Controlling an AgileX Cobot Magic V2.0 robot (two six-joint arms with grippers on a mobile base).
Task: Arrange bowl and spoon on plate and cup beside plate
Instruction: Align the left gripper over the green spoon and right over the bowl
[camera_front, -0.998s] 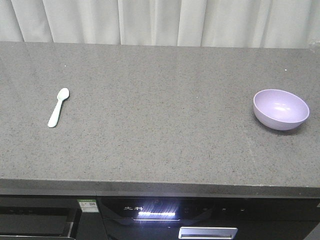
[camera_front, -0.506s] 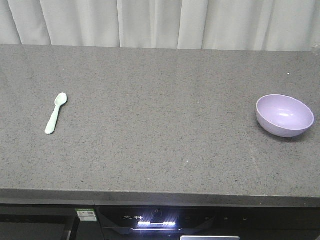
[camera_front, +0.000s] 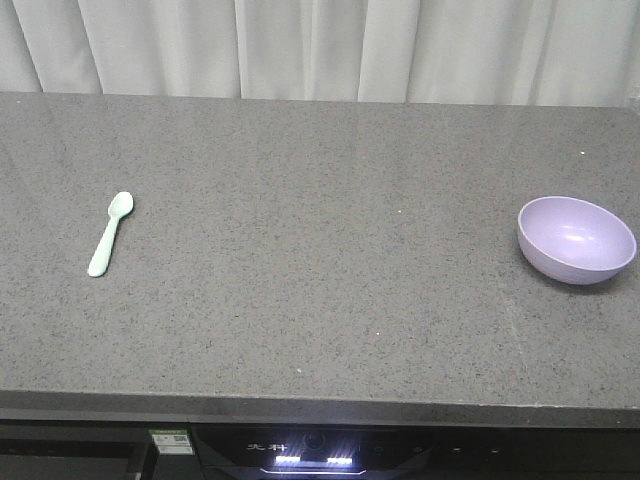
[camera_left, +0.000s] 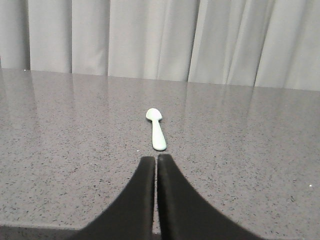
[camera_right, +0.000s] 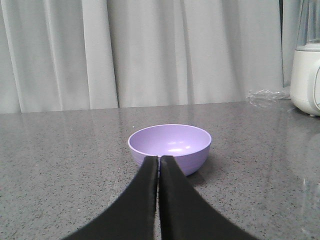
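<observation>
Grey bench (camera_front: 300, 300): spoon (camera_front: 110, 234) at frame left, bowl (camera_front: 576, 240) at right, both drifted lower as the view shifts, untouched. Pinched closed and empty: left hand (camera_left: 156, 159), right hand (camera_right: 159, 159).

Right wrist view: my right fingers (camera_right: 145, 200) cover the near lower wall of the bowl (camera_right: 170, 141), and their bases run off the bottom edge. The white appliance (camera_right: 307, 75) at far right is cut by the edge; can't tell what it is.

Left wrist view: left fingers (camera_left: 142, 200) cut off at the bottom too.

Front view: tabletop (camera_front: 320, 300) runs out both sides. Sticker (camera_front: 172, 438) print is too small to read. Lit panel (camera_front: 315, 460) is cut off below.
</observation>
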